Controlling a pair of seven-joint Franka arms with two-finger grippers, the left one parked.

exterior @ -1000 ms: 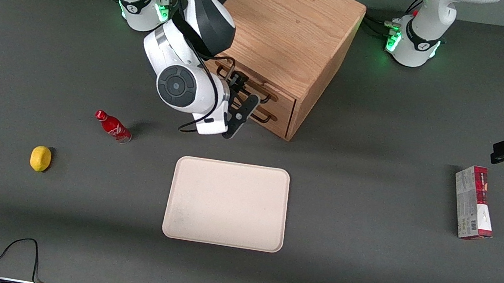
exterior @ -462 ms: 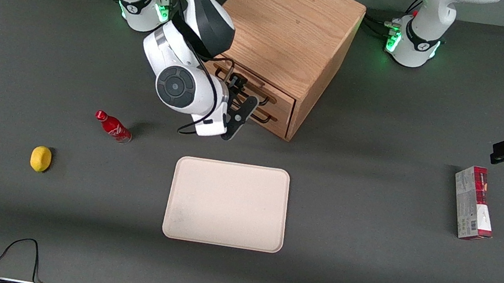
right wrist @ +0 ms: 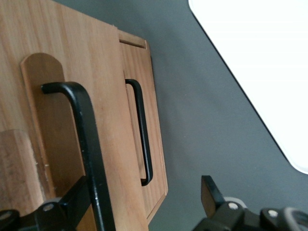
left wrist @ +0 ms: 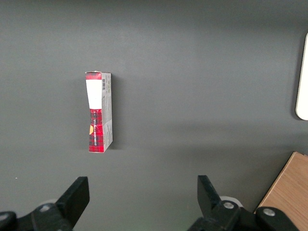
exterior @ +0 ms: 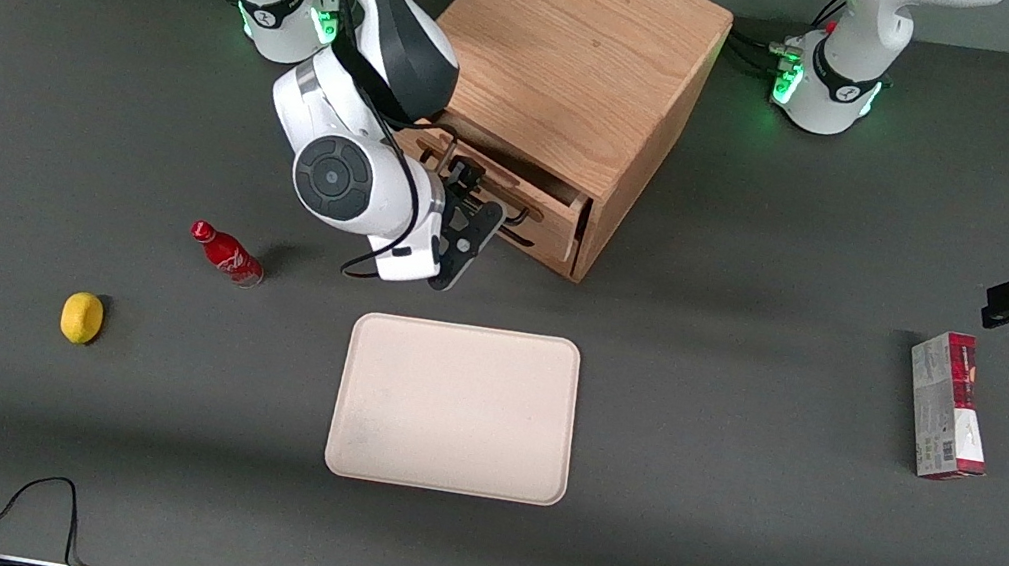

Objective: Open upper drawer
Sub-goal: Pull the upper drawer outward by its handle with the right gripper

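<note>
i have the hand (exterior: 471,217) at the front of the wooden cabinet (exterior: 570,61), right on the thin black handle (right wrist: 86,144) of the upper drawer (exterior: 518,199). in the right wrist view one finger (right wrist: 72,202) lies against the handle bar and the other finger (right wrist: 211,192) stands well apart from it, over bare table (exterior: 730,521), so i read the hand as released, not clenched on anything. the upper drawer sticks out a little from the cabinet face, with a dark gap at its end. just under the hand sits the lower drawer (right wrist: 144,120), flush, its own black handle untouched. nearer the front camera than the hand lies the cream tray (exterior: 455,407). the red bottle (exterior: 227,253) and the lemon (exterior: 82,317) lie toward the working arm's end.
</note>
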